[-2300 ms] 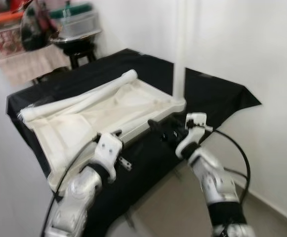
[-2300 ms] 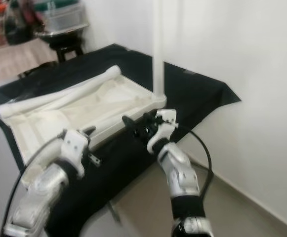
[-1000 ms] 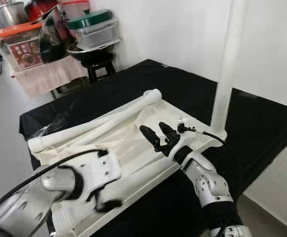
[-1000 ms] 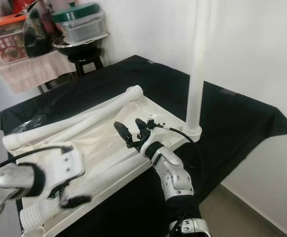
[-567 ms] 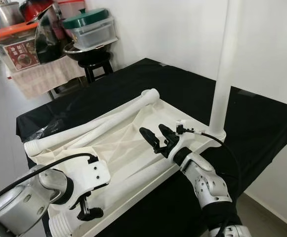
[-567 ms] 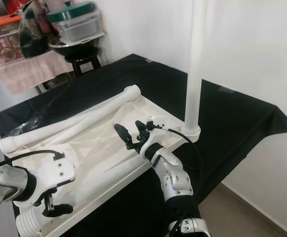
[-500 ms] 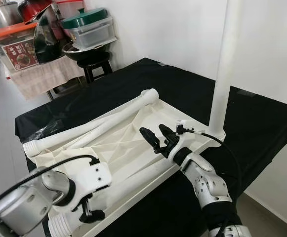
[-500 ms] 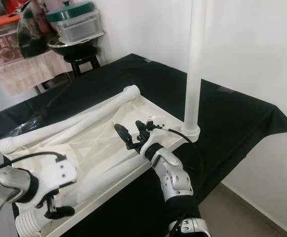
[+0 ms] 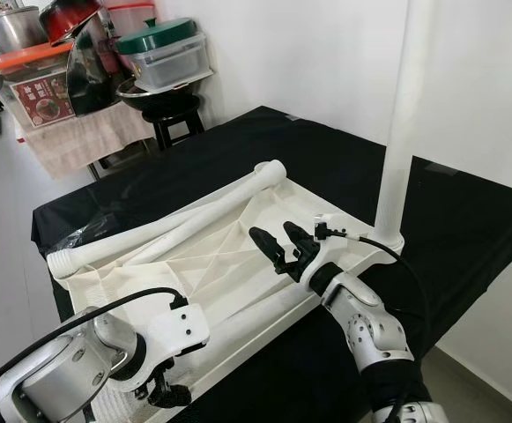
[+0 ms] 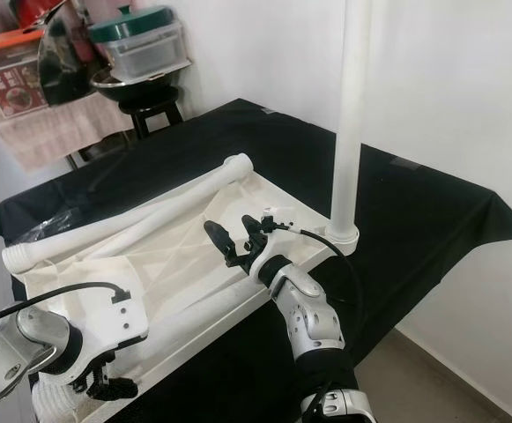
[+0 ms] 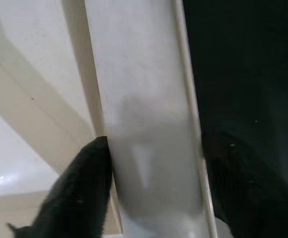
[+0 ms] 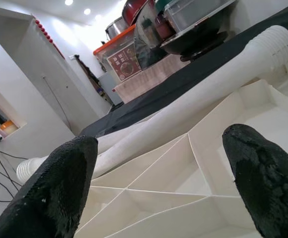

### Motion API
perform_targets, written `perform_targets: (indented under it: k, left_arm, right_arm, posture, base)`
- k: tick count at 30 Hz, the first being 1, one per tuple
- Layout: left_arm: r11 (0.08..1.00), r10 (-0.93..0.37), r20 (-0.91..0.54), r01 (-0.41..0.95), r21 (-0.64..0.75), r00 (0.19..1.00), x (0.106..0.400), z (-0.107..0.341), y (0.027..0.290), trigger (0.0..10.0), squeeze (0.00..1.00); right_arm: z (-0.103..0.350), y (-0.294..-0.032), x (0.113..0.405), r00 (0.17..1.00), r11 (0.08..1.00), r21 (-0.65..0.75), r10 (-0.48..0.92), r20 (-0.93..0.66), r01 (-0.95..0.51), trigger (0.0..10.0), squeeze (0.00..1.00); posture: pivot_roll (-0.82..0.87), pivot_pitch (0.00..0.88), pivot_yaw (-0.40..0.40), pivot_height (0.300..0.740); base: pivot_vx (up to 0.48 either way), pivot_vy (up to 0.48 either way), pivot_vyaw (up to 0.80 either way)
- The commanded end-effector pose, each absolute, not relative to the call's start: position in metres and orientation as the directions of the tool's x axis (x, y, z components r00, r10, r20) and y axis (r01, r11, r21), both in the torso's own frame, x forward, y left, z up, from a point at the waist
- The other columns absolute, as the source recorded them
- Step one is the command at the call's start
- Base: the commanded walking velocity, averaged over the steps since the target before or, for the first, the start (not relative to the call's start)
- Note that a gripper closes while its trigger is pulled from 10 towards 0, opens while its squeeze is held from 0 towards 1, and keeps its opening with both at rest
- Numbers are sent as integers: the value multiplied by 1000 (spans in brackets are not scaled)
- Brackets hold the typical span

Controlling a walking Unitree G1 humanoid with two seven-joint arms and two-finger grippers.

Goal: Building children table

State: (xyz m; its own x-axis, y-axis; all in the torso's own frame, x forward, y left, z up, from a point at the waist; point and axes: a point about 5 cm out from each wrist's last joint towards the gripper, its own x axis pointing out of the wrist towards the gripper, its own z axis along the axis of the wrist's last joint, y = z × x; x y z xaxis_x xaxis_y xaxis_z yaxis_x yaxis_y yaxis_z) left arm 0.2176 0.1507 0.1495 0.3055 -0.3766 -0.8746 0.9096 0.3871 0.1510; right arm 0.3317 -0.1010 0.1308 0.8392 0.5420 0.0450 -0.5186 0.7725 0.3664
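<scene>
Lying upside down on a black cloth (image 9: 467,211), one white plastic tabletop (image 9: 220,256) shows its ribbed underside. Table legs counted: four. One leg (image 9: 401,123) stands upright, seated in the tabletop's near right corner socket. Two loose legs (image 9: 172,225) lie side by side along the far long edge, touching each other. One more leg (image 9: 238,326) lies along the near long edge.

Left gripper (image 9: 163,388): two black fingers (image 11: 79,191), one on each side of that near leg, clamped on it close to its ribbed end. In the left wrist view the white tube runs straight between the two pads, with the tabletop's pale ribs just beyond one finger and the black cloth just beyond the other.

Right gripper (image 9: 282,249): two black fingers spread apart, gripping nothing, raised over the ribbed underside. Ahead of its fingertips (image 12: 262,163) run the diagonal ribs and, beyond them, the two loose legs. The upright leg stands to the outer side of this gripper, near but not touching. One thin black cable (image 9: 388,256) loops off the right wrist.

Background, past the table: one black stool (image 9: 172,115) bearing one dark wok with one green-lidded container (image 9: 163,55) on top; beside it one orange-lidded box (image 9: 35,84).
</scene>
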Motion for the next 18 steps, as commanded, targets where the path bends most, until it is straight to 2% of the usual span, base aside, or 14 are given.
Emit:
perform_targets:
  k: [1,11,14,16,17,18]
  left_arm:
    - [404,-329,-889,898,174,320,218,150,159,0,0]
    - [420,-310,-890,888,186,334,221,152,163,0,0]
    - [437,-338,-849,867,239,405,229,167,163,0,0]
    - [441,-346,-839,862,249,420,230,170,162,0,0]
    - [459,-355,-811,843,282,465,235,181,164,0,0]
    - [459,-355,-811,843,282,465,235,181,164,0,0]
  right_arm:
    - [133,-96,332,832,762,375,553,48,-528,10000,0]
    - [133,-97,333,832,764,372,553,43,-527,10000,0]
    - [133,-97,333,833,766,368,552,42,-527,10000,0]
    - [133,-97,333,833,767,367,552,42,-527,10000,0]
    - [134,-97,334,834,767,367,550,44,-526,10000,0]
    - [134,-97,334,834,767,367,550,44,-526,10000,0]
  posture:
    - [-73,0,143,740]
    - [-76,0,141,740]
    - [-76,0,141,740]
    - [-76,0,141,740]
    - [-79,0,136,740]
    - [-79,0,136,740]
  base:
    - [0,0,0]
    - [0,0,0]
    - [0,0,0]
    - [0,0,0]
    - [0,0,0]
    - [0,0,0]
